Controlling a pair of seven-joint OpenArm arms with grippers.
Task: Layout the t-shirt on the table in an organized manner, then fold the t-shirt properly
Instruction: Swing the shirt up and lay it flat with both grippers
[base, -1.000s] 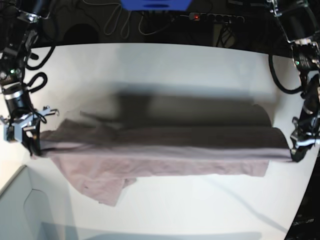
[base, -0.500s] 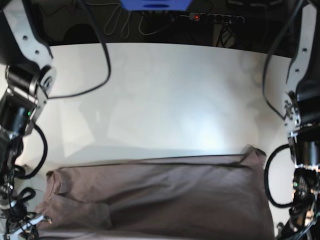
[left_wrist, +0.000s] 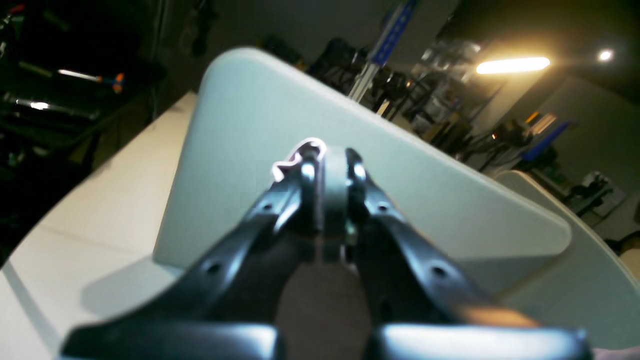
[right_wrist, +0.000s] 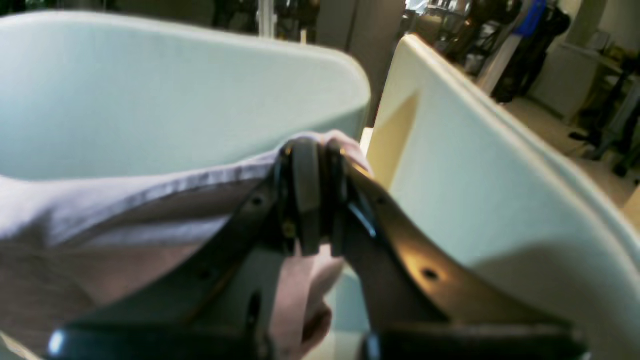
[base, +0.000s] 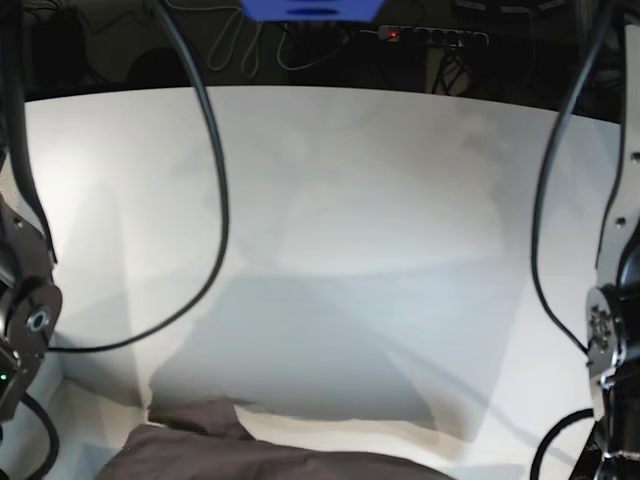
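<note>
Both grippers, left gripper (left_wrist: 327, 165) and right gripper (right_wrist: 312, 150), are clenched on the t-shirt (base: 270, 462). The cloth shows only at 6 o'clock of the table (base: 350, 180). Layout is unfinished, and folding has not begun.

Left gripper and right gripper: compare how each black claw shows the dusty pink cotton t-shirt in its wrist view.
The right gripper has a broad sweep of the dusty pink cotton t-shirt with a stitched hem running off to one side; the left gripper shows only a small pale curl of cloth at its fingertips. Fabric hangs below the right gripper's jaws; beneath the left gripper it reads only as a dark blur. Both are shut on the shirt.
</note>
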